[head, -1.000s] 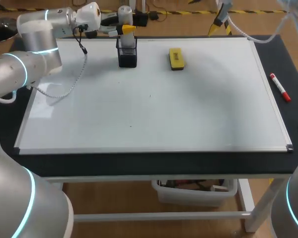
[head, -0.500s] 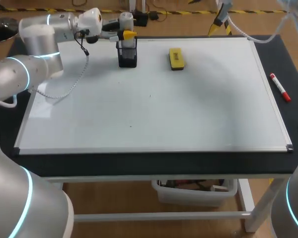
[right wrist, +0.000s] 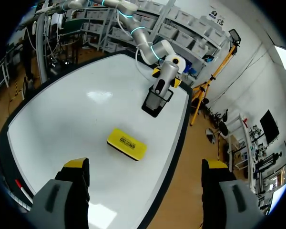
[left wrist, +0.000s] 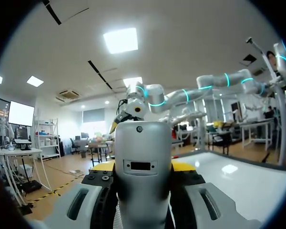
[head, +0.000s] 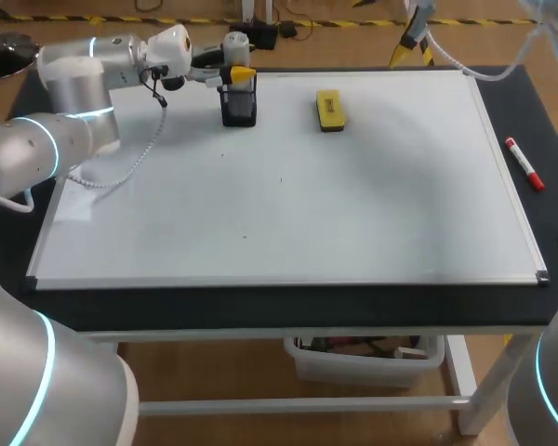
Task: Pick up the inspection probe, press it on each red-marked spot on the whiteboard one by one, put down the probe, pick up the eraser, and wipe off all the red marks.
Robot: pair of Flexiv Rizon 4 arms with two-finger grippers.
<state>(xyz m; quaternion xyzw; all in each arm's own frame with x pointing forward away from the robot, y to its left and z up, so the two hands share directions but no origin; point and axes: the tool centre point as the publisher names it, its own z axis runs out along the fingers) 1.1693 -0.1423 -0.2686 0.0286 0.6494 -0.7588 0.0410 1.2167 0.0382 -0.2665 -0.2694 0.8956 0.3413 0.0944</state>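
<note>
Clamping rounded grey probe (left wrist: 143, 152) (left gripper (head: 239, 68)).

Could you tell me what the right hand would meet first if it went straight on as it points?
Probably the eraser, or the bare whiteboard right beside it; the right hand points down at that spot, but depth is unclear.

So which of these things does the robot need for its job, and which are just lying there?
For the job:
inspection probe, held in the left gripper
black holder under the probe
yellow eraser
whiteboard

Just lying about:
red marker, on the black table beside the whiteboard
</note>
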